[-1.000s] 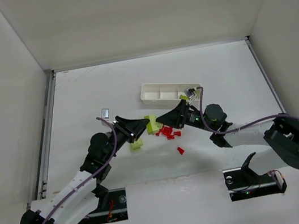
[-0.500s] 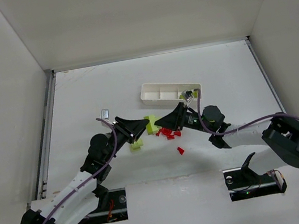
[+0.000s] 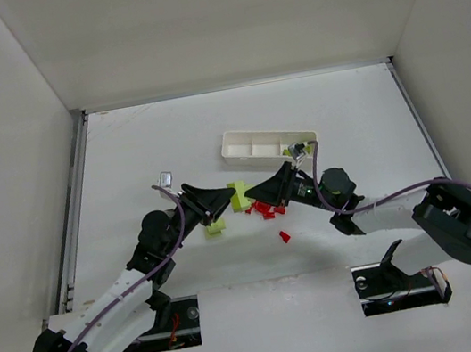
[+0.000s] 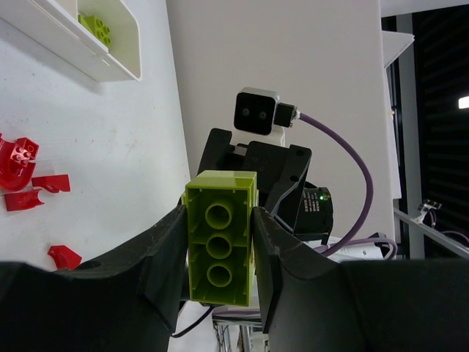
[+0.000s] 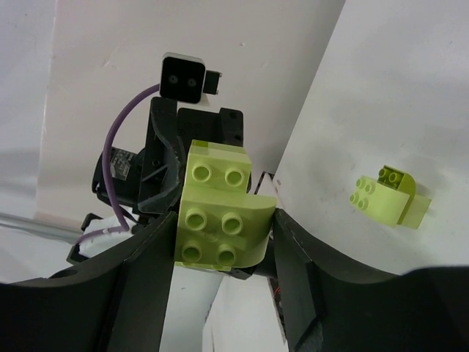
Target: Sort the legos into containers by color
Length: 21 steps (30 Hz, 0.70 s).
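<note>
The white surface (image 3: 140, 147) fills the middle of the top view; the white tray (image 3: 252, 137) lies at upper centre, its long axis running left to right and dipping a little at the right end; its rightmost compartment (image 4: 132, 44) already holds a stored green brick (image 4: 97, 28). Just below the tray the left gripper (image 3: 219, 198) and right gripper (image 3: 255, 193) face each other nose to nose; the left one is clamped on a long green brick (image 4: 220, 246), the right one on a curved green brick (image 5: 220, 216). From both, the tray lies up and to the right; the right gripper looks nearer the green compartment, so I judge it goes first. Smaller things sit lower: a loose green brick (image 3: 216, 226), the red bricks (image 3: 266, 211), a lone red brick (image 3: 285, 236).
</note>
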Each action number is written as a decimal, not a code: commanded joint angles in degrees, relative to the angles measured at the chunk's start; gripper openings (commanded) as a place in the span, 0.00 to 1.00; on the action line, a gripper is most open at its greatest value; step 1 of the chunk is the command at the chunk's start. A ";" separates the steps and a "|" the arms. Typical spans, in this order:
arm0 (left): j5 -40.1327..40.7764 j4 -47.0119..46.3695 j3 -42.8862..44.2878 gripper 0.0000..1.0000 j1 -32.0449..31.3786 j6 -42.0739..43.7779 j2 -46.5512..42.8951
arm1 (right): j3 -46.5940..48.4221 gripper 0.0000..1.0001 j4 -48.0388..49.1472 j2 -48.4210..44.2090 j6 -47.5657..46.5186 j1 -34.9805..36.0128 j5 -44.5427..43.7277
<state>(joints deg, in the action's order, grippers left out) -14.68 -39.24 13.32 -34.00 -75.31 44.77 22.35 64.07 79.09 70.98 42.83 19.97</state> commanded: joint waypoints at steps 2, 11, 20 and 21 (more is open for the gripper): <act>-0.35 -3.74 -0.75 0.19 1.08 0.25 -1.27 | -0.99 0.53 5.10 -2.01 0.04 0.02 -0.01; -2.02 -3.47 -1.02 0.18 3.19 0.34 -0.66 | -2.66 0.55 4.48 -5.26 -0.23 -2.35 0.60; -3.34 -3.47 -0.93 0.17 4.33 0.86 0.14 | -1.79 0.55 2.64 -5.53 -1.11 -5.07 2.62; -3.43 -3.47 -0.84 0.17 4.69 0.95 -0.12 | -1.26 0.55 1.59 -5.35 -1.46 -5.78 2.88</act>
<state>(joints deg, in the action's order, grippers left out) -17.37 -39.90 12.64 -30.22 -75.26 45.12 19.81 63.81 74.50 71.00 38.72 21.28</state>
